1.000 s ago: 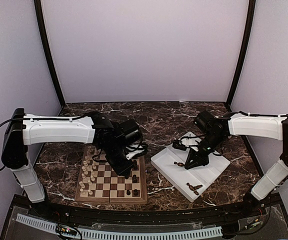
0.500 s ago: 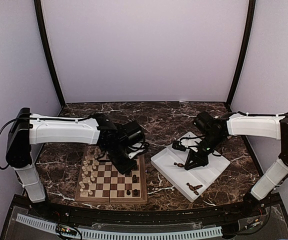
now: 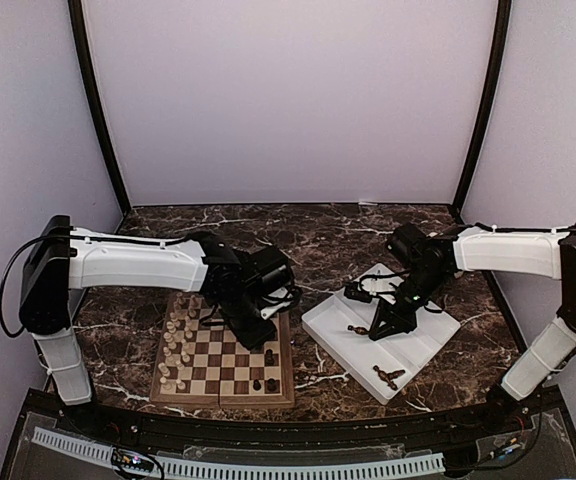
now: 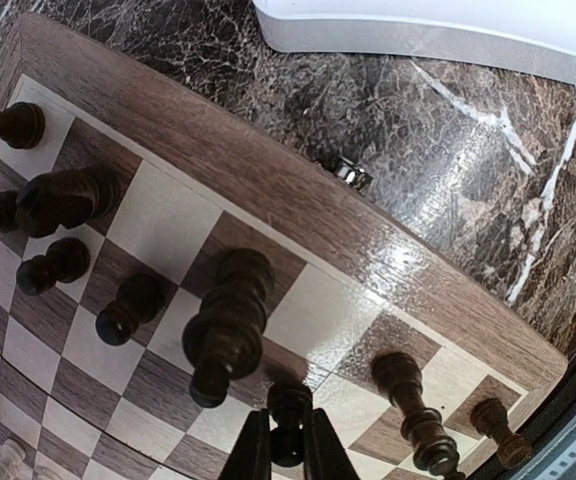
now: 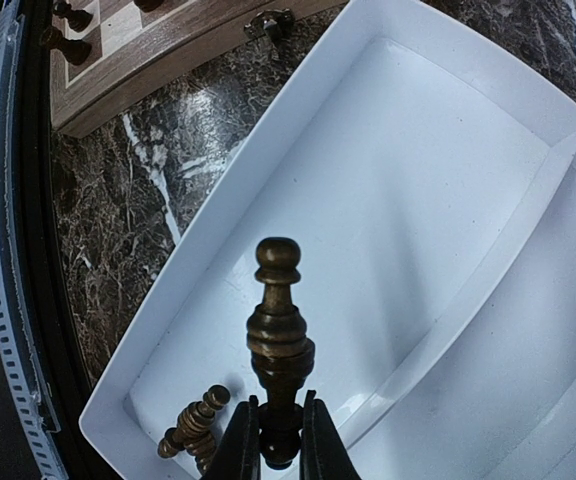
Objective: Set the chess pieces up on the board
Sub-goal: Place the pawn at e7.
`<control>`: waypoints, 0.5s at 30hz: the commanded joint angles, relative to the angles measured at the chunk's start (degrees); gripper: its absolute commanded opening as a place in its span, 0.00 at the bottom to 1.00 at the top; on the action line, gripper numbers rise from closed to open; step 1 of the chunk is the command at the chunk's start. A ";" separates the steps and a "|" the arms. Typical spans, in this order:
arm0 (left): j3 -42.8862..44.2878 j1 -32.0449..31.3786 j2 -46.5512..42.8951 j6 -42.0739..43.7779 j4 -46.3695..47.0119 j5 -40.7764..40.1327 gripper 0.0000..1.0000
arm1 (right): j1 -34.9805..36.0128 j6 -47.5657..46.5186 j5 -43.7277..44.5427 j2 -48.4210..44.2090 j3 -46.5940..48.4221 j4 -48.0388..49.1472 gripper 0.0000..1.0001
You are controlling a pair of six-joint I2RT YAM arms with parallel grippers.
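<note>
The board (image 3: 223, 368) lies at the front left. Cream chess pieces (image 3: 173, 350) stand in its two left columns. Dark pieces (image 3: 268, 358) stand along its right side and show close up in the left wrist view (image 4: 226, 325). My left gripper (image 3: 258, 335) (image 4: 288, 420) is shut on a small dark pawn (image 4: 290, 400) over the board's right edge squares (image 4: 368, 310). My right gripper (image 3: 378, 330) (image 5: 281, 400) is shut on the base of a tall dark piece (image 5: 280, 335), held above the white tray (image 5: 448, 200).
The white tray (image 3: 423, 340) lies right of the board, with loose dark pieces (image 3: 388, 376) (image 5: 193, 430) at its near corner and one (image 3: 358, 328) by my right gripper. The board's metal clasp (image 4: 351, 175) faces the tray. Purple walls close in the marble table.
My left arm has shifted a little to the right and toward the far side over the board. My right arm has not moved.
</note>
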 commanded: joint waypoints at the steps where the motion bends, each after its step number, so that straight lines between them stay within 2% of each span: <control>1: 0.14 -0.04 0.51 1.01 -0.34 -1.13 0.01 | -0.07 0.31 -1.02 0.46 0.88 0.09 0.00; 8: 0.06 -0.04 0.86 1.21 -0.40 -0.88 0.03 | -0.11 0.19 -1.12 0.63 0.86 0.02 0.00; 15: 0.06 -0.04 1.25 1.23 -0.76 -0.97 0.16 | -0.07 0.23 -1.17 0.67 0.98 -0.06 0.00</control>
